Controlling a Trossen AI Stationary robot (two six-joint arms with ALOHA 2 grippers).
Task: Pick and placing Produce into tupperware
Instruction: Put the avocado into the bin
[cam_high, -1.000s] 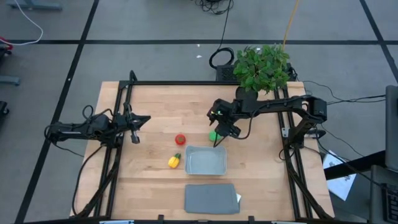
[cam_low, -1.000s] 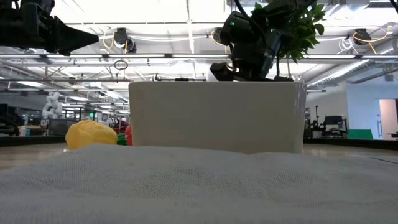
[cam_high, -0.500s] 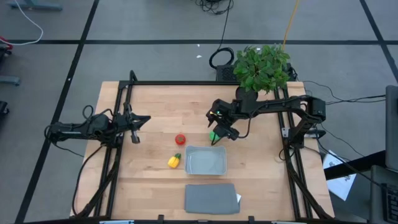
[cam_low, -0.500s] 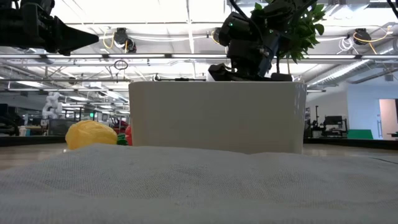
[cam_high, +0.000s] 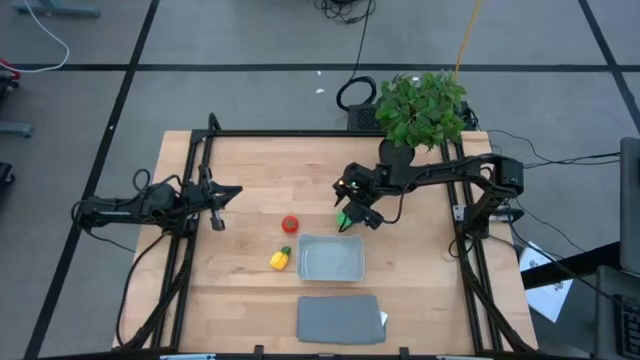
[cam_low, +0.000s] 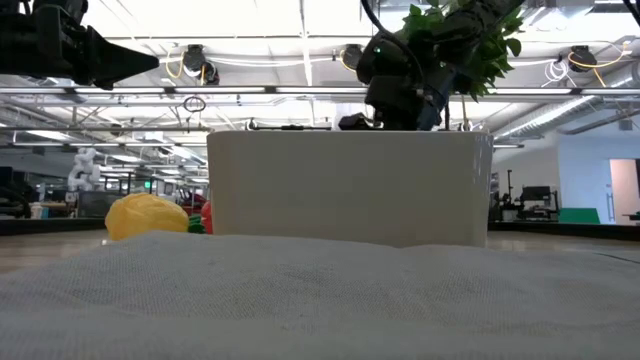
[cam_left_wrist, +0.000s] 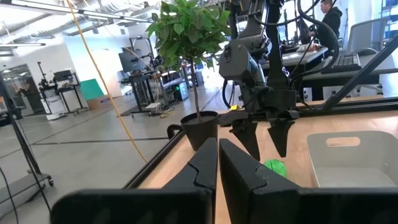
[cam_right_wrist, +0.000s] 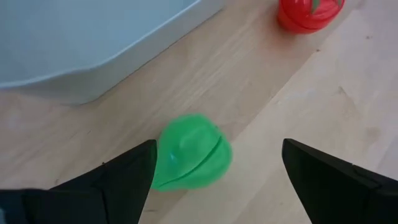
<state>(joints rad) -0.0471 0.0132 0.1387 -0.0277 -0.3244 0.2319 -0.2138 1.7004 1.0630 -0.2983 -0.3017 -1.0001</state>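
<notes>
The round green produce piece (cam_high: 343, 219) (cam_right_wrist: 193, 158) lies on the table just beyond the far edge of the light blue-grey tupperware (cam_high: 330, 258) (cam_low: 340, 185). My right gripper (cam_high: 350, 214) (cam_right_wrist: 219, 149) hovers over it, open, one finger on either side and above it, as the left wrist view shows (cam_left_wrist: 264, 140). The red piece (cam_high: 290, 224) (cam_right_wrist: 310, 12) and the yellow piece with a green tip (cam_high: 280, 259) (cam_low: 145, 215) lie on the table to the left of the tub. My left gripper (cam_high: 216, 207) (cam_left_wrist: 219, 149) waits, shut, near the table's left side.
The flat dark grey cloth (cam_high: 340, 318) lies near the table's near edge, in front of the tub. A leafy potted plant (cam_high: 420, 105) stands at the far right corner. Black frame rails (cam_high: 190, 200) run along both sides. Bare wood (cam_high: 250, 170) lies between the two arms.
My right gripper has sunk a little toward the green piece and turned slightly; it has stayed open. The produce, tub and cloth have kept their places.
</notes>
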